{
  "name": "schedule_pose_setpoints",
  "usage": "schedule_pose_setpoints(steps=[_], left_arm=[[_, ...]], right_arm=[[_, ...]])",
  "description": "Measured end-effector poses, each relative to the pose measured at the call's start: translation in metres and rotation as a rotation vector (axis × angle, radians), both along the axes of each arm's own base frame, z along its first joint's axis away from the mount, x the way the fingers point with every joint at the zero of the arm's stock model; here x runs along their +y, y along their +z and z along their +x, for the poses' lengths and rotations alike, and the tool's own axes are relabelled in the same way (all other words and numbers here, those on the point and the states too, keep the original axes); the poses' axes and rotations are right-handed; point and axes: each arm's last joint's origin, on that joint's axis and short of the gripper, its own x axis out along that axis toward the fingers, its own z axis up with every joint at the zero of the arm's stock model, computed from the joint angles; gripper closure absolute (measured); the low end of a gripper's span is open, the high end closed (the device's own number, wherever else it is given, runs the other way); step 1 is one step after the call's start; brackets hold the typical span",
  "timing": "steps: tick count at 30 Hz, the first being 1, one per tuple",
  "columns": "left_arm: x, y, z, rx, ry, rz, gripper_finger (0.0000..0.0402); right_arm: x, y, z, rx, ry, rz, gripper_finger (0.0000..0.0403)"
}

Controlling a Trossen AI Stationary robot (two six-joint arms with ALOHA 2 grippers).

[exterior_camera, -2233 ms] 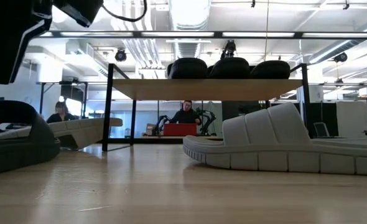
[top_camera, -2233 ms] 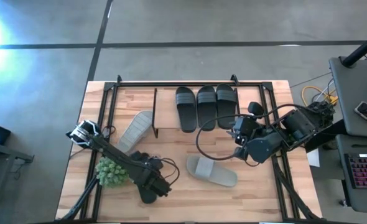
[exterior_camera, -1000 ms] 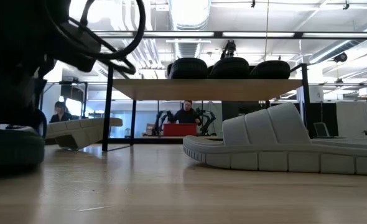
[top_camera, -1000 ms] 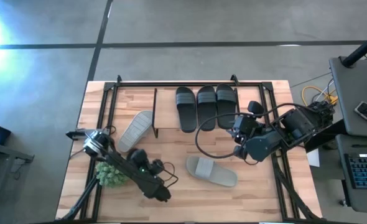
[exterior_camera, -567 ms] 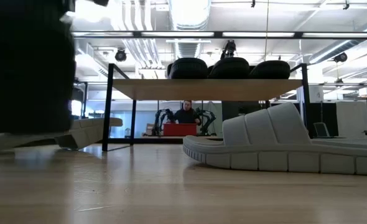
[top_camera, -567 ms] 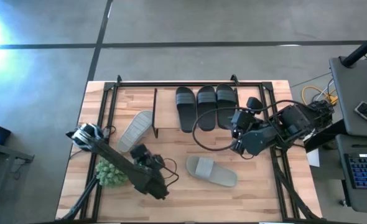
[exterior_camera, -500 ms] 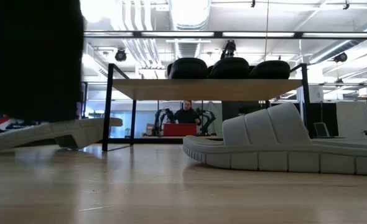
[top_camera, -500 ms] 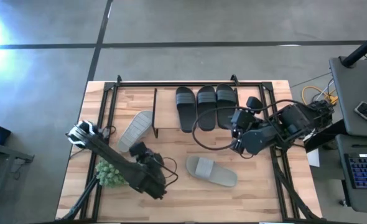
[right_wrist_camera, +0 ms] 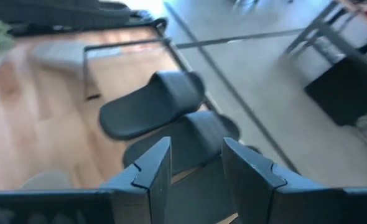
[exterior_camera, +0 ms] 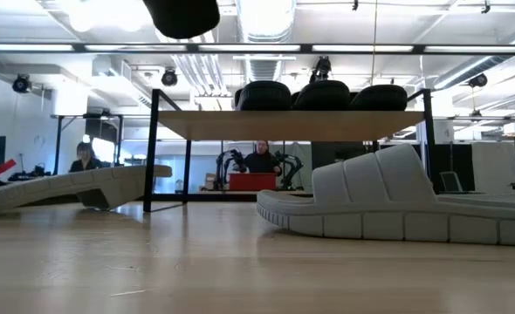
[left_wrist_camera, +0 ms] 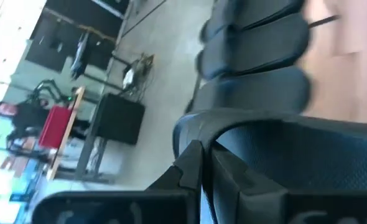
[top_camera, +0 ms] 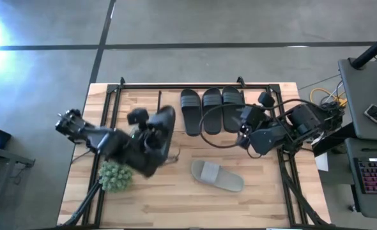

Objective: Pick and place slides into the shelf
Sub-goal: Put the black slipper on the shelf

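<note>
A: Three black slides [top_camera: 211,108] sit side by side on the shelf's [top_camera: 169,115] wood board. Fourth black slide [top_camera: 163,128] is up in the air, clamped in the left pincer [top_camera: 151,137], at about 9 o'clock from that row, over the free end of the board.

B: Step?

A: Carry phase, I'd say. Left wrist view shows the fingers clenched on the slide's edge, row of three just beyond it. Next: line it up parallel to the others, lower flat onto the open slot, let go. Risk is clipping the nearest shelved slide on the way down.

B: Other slides?

A: One grey slide [top_camera: 217,176] lies flat on the table [top_camera: 265,198] at roughly 5 o'clock from the shelf. Low view shows a second grey slide [exterior_camera: 74,187] leaning at the shelf's left end; the left arm hides it from above.

B: Right arm?

A: Right pincer [top_camera: 243,128] waits at 3 o'clock of the row, fingers apart, holding nothing.

B: Change since two seconds back?

A: Left arm was down at the table's near edge by the green plant [top_camera: 115,176], on the black slide. It has since gripped it, lifted and swung toward 12 o'clock. Right arm barely moved.
</note>
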Motion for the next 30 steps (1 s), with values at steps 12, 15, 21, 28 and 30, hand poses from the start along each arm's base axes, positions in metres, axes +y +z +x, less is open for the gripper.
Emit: schedule_pose_setpoints(steps=[12, 15, 21, 28, 30], left_arm=[[0.101, -0.025, 0.049, 0.154, 0.158, 0.043, 0.0401], [0.114, -0.044, 0.059, 0.227, 0.133, 0.088, 0.0401], [0.132, -0.08, 0.067, 0.347, 0.081, 0.108, 0.0401], [0.136, -0.104, 0.071, 0.348, 0.047, 0.112, 0.0402], [0.138, -0.111, 0.07, 0.367, 0.032, 0.094, 0.0402]], right_arm=[[-0.017, 0.002, 0.004, -0.071, -0.143, -0.034, 0.0269], [-0.019, 0.002, 0.005, -0.073, -0.153, -0.032, 0.0268], [-0.021, 0.002, 0.005, -0.087, -0.175, -0.019, 0.0268], [-0.026, 0.002, 0.007, -0.088, -0.198, -0.02, 0.0268], [-0.026, 0.002, 0.007, -0.093, -0.203, -0.015, 0.0268]])
